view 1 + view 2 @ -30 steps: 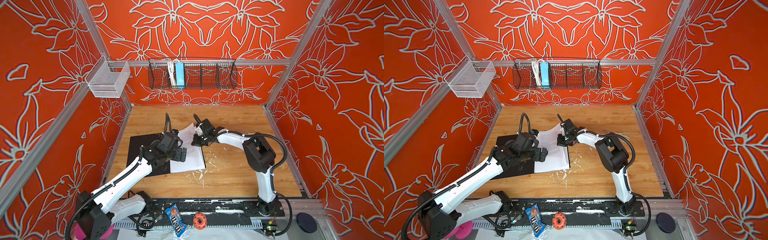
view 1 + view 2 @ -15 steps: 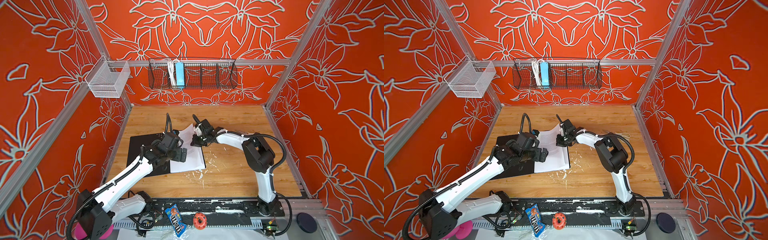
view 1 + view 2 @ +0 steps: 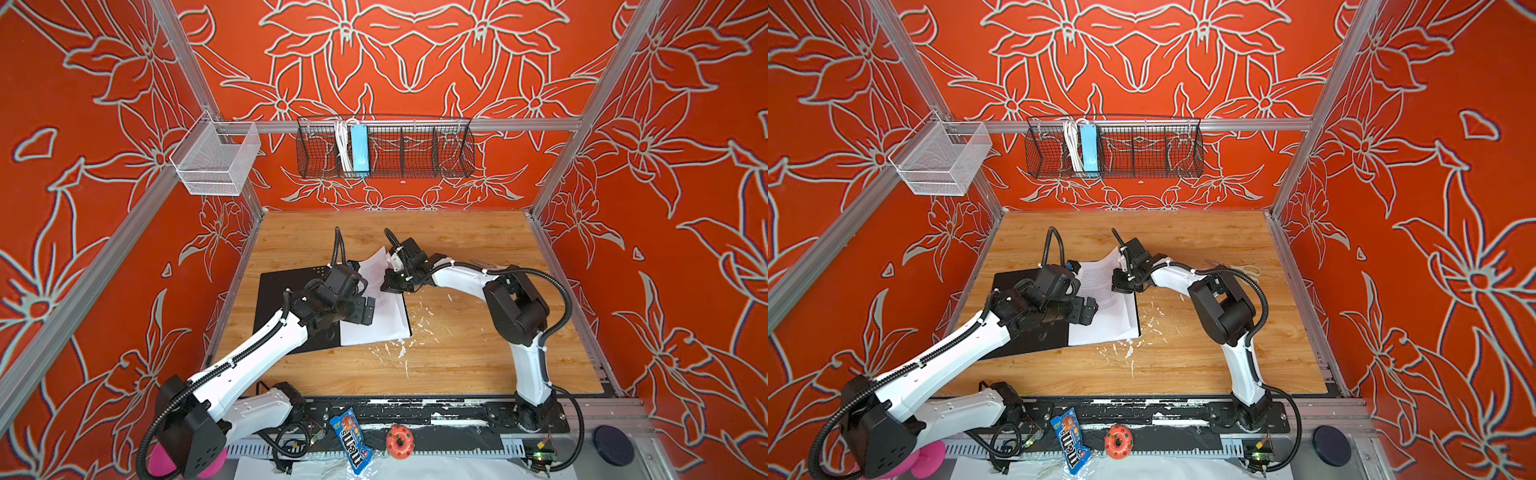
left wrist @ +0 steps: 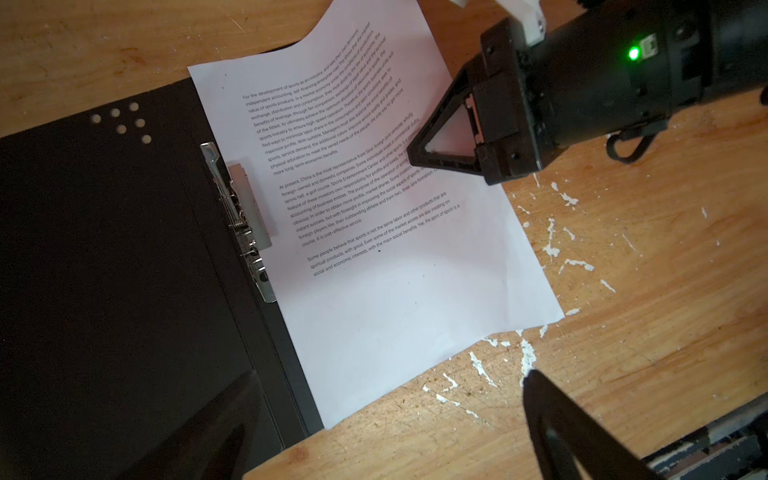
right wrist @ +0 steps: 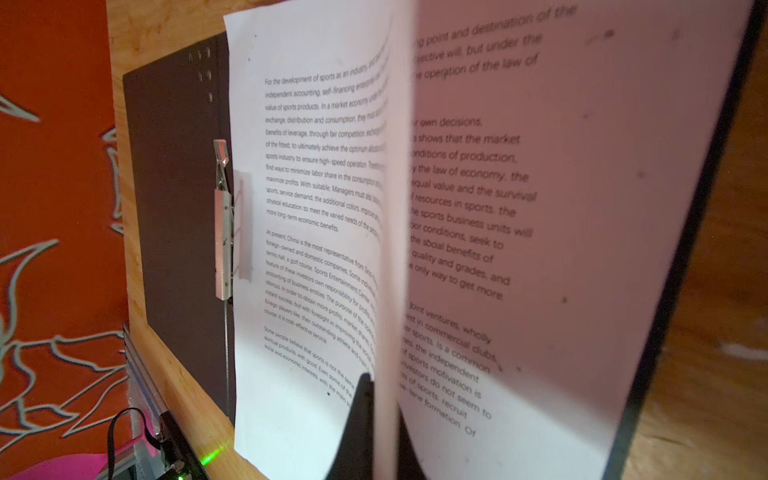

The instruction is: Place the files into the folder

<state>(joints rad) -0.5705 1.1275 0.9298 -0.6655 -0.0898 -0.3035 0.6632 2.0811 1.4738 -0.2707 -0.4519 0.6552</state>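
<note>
Right gripper [image 3: 394, 284]: closed down thin on a raised fold of the top sheet [image 5: 316, 208]. In the right wrist view the paper stands up between the two fingertips [image 5: 362, 415]. Over the last second it has stayed almost still in both top views, holding that fold over the folder [image 3: 286, 297]. The pile's lower corner has hardly shifted. This reads as squaring the files [image 4: 395, 282] against the spine rather than a fresh pickup.

Left gripper [image 3: 358, 311]: spread wide and holding nothing. It hovers over the pile's left part near frame centre, where it was a second ago.

Files: on the open folder's right leaf, with the left edge along the metal clip [image 4: 243, 216]. The far edge is wavy where the fold lifts it.

Folder: open flat, black inside up, centre-left on the table [image 3: 457, 357].

Judgement: the sheets are roughly placed. Flattening them, clamping and closing the cover look to remain.
</note>
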